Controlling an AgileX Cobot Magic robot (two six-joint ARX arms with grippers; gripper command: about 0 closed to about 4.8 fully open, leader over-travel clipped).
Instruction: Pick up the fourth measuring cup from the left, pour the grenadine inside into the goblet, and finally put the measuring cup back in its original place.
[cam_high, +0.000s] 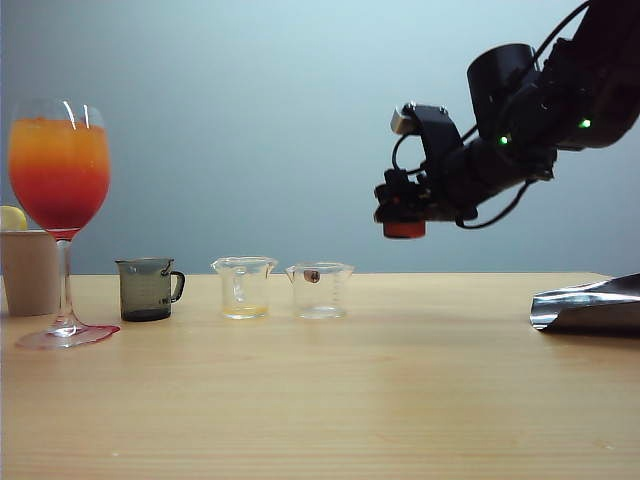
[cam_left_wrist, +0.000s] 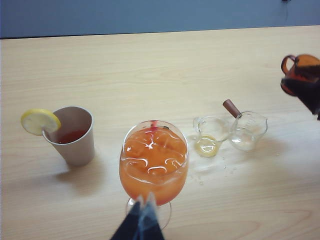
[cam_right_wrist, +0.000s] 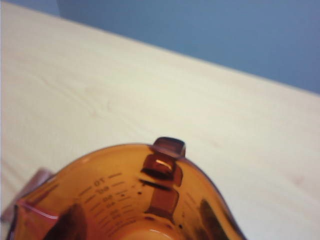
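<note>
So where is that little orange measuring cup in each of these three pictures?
Exterior view: the orange measuring cup is only partly seen, held in the right gripper up in the air, right of the clear cups.
Left wrist view: at the far right edge, above the table.
Right wrist view: fills the foreground.
Shared landmark: the wooden table.

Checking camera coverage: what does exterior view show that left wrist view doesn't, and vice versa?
Only exterior: the smoky grey cup, the foil-like silver sheet, the right arm and a red tint in the goblet's foot.
Only left wrist: red liquid inside the beige cup, seen from above, and the left pincer, shut.
Both: goblet holding an orange-red drink, lemon slice, two clear cups, and the amber cup in the right pincer.
</note>
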